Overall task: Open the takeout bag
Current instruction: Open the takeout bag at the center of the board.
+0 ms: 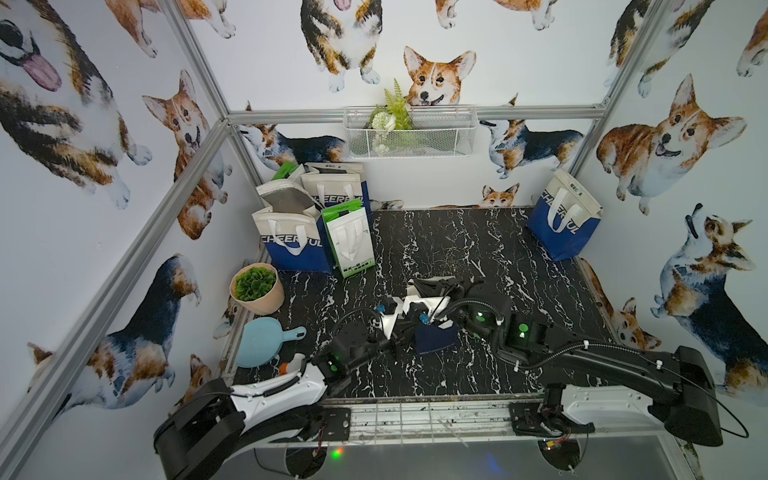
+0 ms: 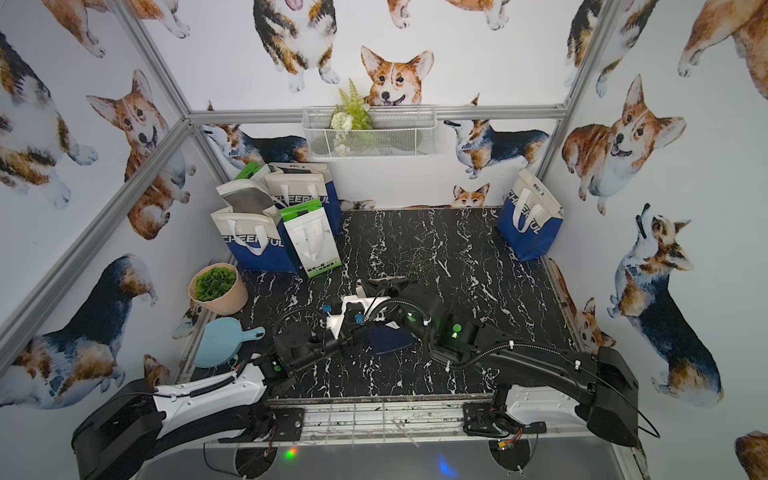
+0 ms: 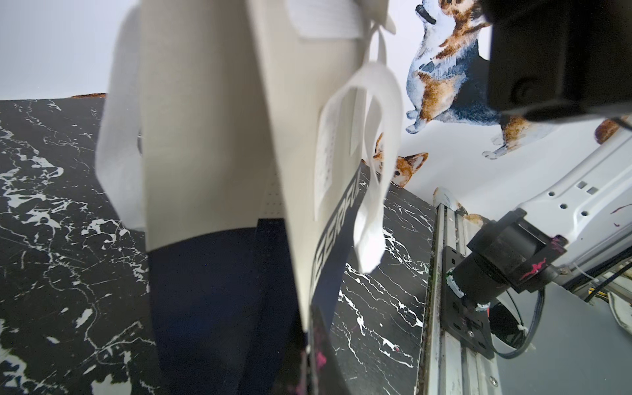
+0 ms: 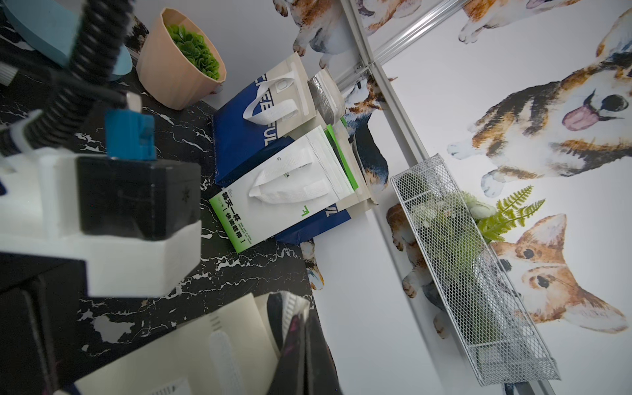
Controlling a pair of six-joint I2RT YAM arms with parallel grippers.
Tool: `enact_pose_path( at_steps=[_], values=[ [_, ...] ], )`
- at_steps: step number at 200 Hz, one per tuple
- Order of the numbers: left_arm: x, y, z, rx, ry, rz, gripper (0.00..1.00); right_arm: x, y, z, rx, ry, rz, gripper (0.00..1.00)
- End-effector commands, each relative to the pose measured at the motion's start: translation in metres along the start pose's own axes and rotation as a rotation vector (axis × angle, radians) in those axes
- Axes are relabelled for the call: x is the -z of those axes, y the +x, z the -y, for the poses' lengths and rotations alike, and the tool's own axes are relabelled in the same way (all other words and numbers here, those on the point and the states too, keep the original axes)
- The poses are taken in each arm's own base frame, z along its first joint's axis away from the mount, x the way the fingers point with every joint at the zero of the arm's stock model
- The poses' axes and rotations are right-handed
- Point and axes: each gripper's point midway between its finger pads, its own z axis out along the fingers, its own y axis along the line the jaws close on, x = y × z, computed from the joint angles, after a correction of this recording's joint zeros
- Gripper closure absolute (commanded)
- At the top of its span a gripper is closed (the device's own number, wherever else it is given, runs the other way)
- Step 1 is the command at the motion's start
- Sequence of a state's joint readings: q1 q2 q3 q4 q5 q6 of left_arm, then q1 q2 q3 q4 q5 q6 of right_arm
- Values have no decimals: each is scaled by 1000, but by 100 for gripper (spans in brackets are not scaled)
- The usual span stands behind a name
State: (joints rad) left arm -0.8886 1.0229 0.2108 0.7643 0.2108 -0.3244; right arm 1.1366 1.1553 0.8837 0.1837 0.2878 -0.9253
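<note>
The takeout bag is cream above and dark blue below, and stands in the middle of the black marble table. Both arms cover most of its top in both top views, so only its blue base and bits of the cream show there. My left gripper is shut on the edge of one cream wall, with a white handle hanging beside it. My right gripper is shut on the bag's top edge, next to a cream panel. From above, the left gripper and right gripper sit close together over the bag.
Several other bags cluster at the back left, with a white and green one in front. Another blue bag leans at the back right. A potted plant and a blue paddle lie at the left edge. A wire basket hangs on the back wall.
</note>
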Motion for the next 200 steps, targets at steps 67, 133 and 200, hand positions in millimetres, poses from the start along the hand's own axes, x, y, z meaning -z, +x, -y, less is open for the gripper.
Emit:
enact_pose_path(
  at_steps=[67,133,200],
  values=[
    [0,2,1,-1,7,-16,100,-2,-3,12,-59,-67,-91,100],
    [0,3,1,-2,3,-17,100,-2,-3,16,-57,-80,-120,100],
    [1,3,1,-2,3,-16,100,0,5,15,-75,-51,-125,98]
  ],
)
